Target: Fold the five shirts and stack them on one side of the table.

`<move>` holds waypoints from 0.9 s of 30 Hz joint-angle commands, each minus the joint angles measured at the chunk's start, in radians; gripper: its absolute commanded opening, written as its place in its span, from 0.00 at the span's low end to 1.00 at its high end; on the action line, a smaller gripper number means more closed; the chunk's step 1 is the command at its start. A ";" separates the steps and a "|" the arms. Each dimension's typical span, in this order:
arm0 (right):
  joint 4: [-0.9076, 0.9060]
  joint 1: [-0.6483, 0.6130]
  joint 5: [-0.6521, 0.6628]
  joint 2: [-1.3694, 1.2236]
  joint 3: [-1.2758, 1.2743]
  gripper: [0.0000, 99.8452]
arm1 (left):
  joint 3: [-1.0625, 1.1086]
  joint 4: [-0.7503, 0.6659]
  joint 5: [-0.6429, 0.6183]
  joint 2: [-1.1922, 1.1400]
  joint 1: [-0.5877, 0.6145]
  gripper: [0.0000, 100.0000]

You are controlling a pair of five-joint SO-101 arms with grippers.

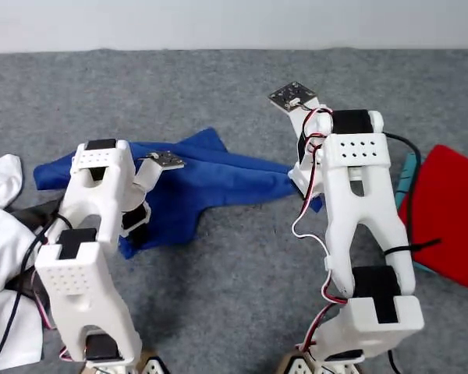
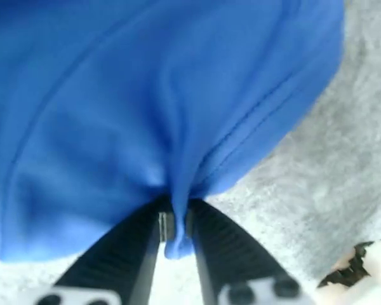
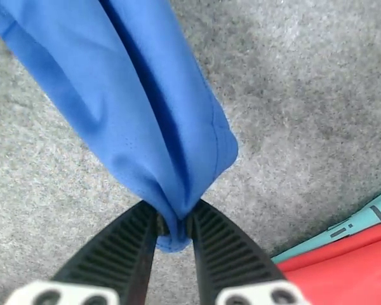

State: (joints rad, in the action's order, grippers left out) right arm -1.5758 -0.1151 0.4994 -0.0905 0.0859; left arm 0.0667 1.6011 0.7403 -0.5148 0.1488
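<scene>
A blue shirt (image 1: pixel 210 179) lies stretched across the middle of the grey table, pulled between both arms. My left gripper (image 2: pixel 175 227) is shut on a pinched fold of the blue shirt (image 2: pixel 146 114) near its hem. My right gripper (image 3: pixel 173 230) is shut on another bunched edge of the blue shirt (image 3: pixel 146 127), lifted off the carpet. In the high view the left arm (image 1: pixel 101 202) stands over the shirt's left part and the right arm (image 1: pixel 351 179) at its right end.
White shirts (image 1: pixel 0 234) lie piled at the table's left edge. A red shirt (image 1: pixel 448 210) over a teal one (image 1: pixel 407 175) sits at the right edge, also seen as red cloth (image 3: pixel 349 267). Grey carpet (image 1: pixel 242 288) spreads in front.
</scene>
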 commanded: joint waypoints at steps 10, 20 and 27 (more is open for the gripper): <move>-0.044 0.016 -0.003 0.156 0.232 0.01 | -0.082 -0.006 0.005 0.667 0.020 0.01; -0.031 0.008 -0.003 0.341 0.413 0.01 | -0.567 -0.043 -0.124 0.747 0.021 0.01; 0.062 0.016 0.002 0.472 0.546 0.01 | -0.809 -0.161 -0.167 0.756 0.023 0.01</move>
State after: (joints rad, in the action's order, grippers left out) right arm -1.5681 -0.1151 0.4994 0.3007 0.5570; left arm -0.6268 1.4922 0.5946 0.1941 0.1657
